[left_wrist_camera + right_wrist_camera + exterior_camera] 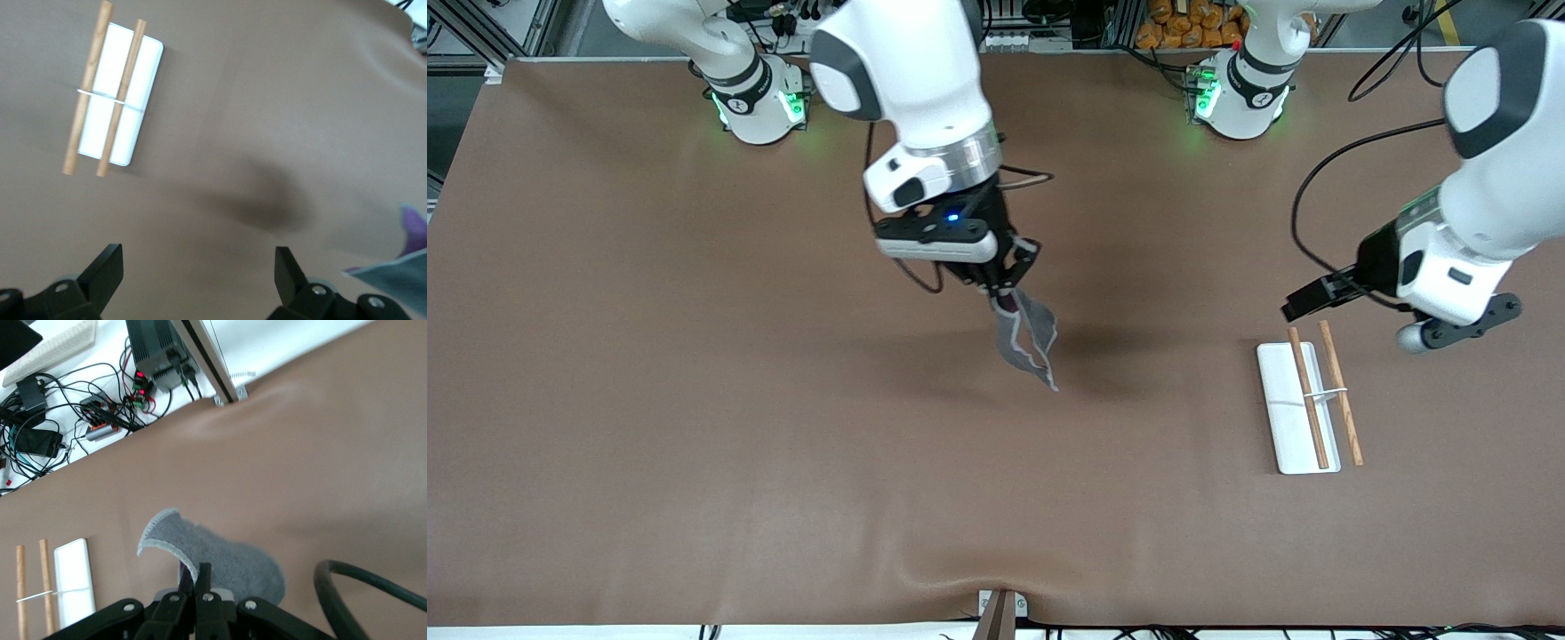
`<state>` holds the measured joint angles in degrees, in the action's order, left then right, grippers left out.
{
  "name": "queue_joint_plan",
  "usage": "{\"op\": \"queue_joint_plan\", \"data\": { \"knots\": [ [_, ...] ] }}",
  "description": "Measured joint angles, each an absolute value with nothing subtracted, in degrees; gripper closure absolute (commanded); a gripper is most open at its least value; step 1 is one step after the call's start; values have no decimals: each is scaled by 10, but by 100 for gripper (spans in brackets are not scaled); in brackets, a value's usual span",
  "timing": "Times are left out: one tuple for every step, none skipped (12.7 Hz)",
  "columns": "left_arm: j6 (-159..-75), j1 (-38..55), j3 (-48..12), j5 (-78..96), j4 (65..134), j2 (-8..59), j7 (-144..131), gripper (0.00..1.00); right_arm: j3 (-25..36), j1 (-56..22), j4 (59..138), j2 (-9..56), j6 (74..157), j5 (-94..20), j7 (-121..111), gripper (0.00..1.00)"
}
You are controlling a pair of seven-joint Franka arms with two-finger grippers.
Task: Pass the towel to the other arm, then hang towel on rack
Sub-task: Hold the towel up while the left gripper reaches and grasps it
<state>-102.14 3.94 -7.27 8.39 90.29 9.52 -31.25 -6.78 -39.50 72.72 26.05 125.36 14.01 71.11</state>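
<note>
Rack [1298,409] lying nearest camera, on worktop [694,400] toward my left arm's end. My right pincer [1000,289] clenching towel [1030,340], dangling over worktop centre. My left pincer [1303,302] gaping, hovering high beside rack, waiting for handover.

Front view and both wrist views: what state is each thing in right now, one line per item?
towel: off the table, hanging crumpled from the right gripper, grey face outward.
rack: on the table toward the left arm's end, nothing hung on its rods.
right gripper: shut on the towel, over the table's middle.
left gripper: open, holding nothing, up beside the rack.
</note>
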Motion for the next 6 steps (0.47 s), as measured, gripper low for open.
{"op": "queue_joint_plan", "data": {
  "knots": [
    [-1033,49,-73,85,901,101,-337,0,-68,-404,727,265,1255,140,739,100],
    [-1043,59,-73,85,900,106,-361,0,-68,-412,726,266,1255,140,762,100],
    [-1052,67,-73,85,899,110,-380,0,-68,-420,726,266,1255,140,780,100],
    [-1057,73,-74,85,897,114,-393,0,-68,-427,726,266,1254,140,792,100],
    [-1062,78,-74,87,893,118,-405,0,-68,-431,726,266,1253,140,800,100],
    [-1071,82,-74,87,890,121,-419,0,-68,-434,726,266,1253,140,807,100]
  ]
}}
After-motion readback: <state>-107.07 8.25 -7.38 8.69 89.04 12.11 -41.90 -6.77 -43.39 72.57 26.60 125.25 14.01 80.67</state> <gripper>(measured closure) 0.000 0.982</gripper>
